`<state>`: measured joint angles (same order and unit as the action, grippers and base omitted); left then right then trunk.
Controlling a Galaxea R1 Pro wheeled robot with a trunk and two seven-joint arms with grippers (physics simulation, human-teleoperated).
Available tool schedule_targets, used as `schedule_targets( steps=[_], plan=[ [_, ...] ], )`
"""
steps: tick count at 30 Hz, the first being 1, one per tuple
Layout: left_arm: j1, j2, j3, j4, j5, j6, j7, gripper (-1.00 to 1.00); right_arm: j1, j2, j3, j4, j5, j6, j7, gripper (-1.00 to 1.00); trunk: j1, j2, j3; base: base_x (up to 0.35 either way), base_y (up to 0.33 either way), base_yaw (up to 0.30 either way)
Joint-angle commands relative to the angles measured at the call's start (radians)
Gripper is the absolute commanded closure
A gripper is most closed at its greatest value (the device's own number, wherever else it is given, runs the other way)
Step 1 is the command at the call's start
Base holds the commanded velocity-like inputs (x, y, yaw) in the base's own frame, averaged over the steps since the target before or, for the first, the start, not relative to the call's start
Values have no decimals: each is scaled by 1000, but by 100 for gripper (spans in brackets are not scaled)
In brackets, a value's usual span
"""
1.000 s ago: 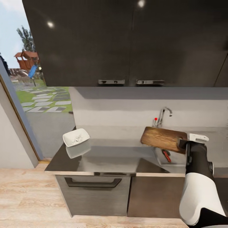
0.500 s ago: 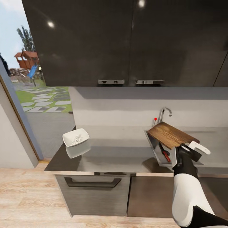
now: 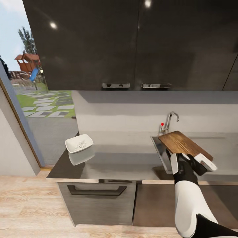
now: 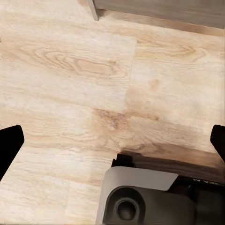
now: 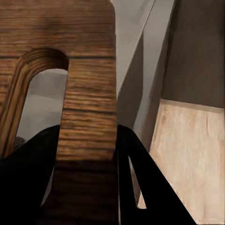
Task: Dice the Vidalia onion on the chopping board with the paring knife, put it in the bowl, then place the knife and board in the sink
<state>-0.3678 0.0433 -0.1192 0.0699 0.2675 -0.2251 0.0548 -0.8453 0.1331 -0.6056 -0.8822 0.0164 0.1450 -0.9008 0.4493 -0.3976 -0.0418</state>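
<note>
My right gripper (image 3: 197, 160) is shut on the slot-handle end of the brown wooden chopping board (image 3: 182, 144), which it holds tilted over the sink (image 3: 160, 148). In the right wrist view the board (image 5: 86, 93) sits between the black fingers (image 5: 140, 183) of my right gripper (image 5: 86, 161). The white bowl (image 3: 79, 143) stands at the left end of the countertop (image 3: 119, 165) with white diced onion (image 3: 80, 144) in it. The paring knife is hidden. My left gripper (image 4: 112, 140) hangs open over the wooden floor, holding nothing.
The chrome faucet (image 3: 170, 120) with its red knob (image 3: 162, 124) rises behind the sink. Dark wall cabinets (image 3: 132, 46) hang above. A window (image 3: 29, 82) is at the left. Below the left gripper is the robot's grey base (image 4: 150, 197).
The right arm has swung the board round, so its far end now points toward the faucet. The arm has shifted left. The knife seen in the sink earlier is now covered.
</note>
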Motion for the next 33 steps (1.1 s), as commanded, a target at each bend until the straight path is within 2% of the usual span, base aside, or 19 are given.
schedule_targets(
  steps=[1,4,6,8,15,20,28,33],
  plan=[
    [-2,0,-9,4,32,-7,1,-100,-2,4,5,-2,-17,7,-12,100,1,-2,-2,0,0,0],
    [-2,0,-9,5,99,-7,0,-100,-6,13,29,-1,-72,5,-52,100,1,-2,-2,0,0,0],
    [-2,0,-10,5,118,-6,0,-100,-9,16,52,-1,-95,4,-87,100,1,-2,-2,0,0,0],
    [-2,0,-10,5,125,-6,0,-100,-12,17,66,-1,-117,5,-110,100,1,-2,-2,0,0,0],
    [-2,2,-9,5,131,-5,2,-100,-47,17,78,0,-194,9,-151,100,1,-2,-2,0,-1,0],
    [-2,4,-9,5,133,-3,2,-100,-50,20,79,3,-208,8,-181,100,1,-2,-2,88,-180,0],
    [-2,2,-9,5,133,0,3,-100,-51,21,79,30,-210,4,-185,100,1,-2,-2,211,-250,0],
    [-2,-8,-10,5,133,4,3,-100,-51,21,80,57,-210,-17,-185,100,1,-2,-2,76,-85,0]
  ],
)
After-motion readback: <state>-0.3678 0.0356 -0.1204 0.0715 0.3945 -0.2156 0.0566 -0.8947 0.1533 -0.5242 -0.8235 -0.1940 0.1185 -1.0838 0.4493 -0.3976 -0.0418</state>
